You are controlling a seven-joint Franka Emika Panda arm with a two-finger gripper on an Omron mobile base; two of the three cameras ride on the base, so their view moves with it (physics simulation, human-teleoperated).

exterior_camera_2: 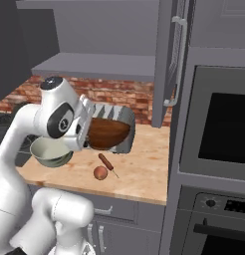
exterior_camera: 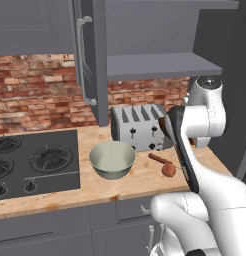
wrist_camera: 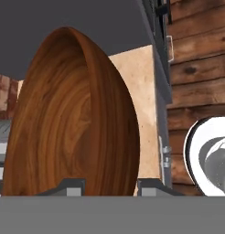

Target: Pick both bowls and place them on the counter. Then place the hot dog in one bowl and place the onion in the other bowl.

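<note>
My gripper (exterior_camera_2: pixel 89 133) is shut on the rim of the dark reddish-brown bowl (exterior_camera_2: pixel 109 133), holding it tilted on edge in the air in front of the toaster. In the hand view the same bowl (wrist_camera: pixel 73 119) stands between the fingertips (wrist_camera: pixel 68 187). The pale grey-green bowl (exterior_camera: pixel 112 159) (exterior_camera_2: pixel 49 152) sits upright on the counter (exterior_camera: pixel 140 182) (exterior_camera_2: pixel 144 174), right of the stove. The hot dog (exterior_camera: pixel 157 158) (exterior_camera_2: pixel 105 162) lies on the counter beside the onion (exterior_camera: pixel 168 170) (exterior_camera_2: pixel 100 173), below and in front of the held bowl.
A silver toaster (exterior_camera: pixel 137 126) (exterior_camera_2: pixel 125 119) stands against the brick wall. The black stove (exterior_camera: pixel 35 160) is to the left. An open cabinet door (exterior_camera: pixel 92 60) (exterior_camera_2: pixel 167 60) hangs above the counter. A wall oven (exterior_camera_2: pixel 219 134) bounds the right side.
</note>
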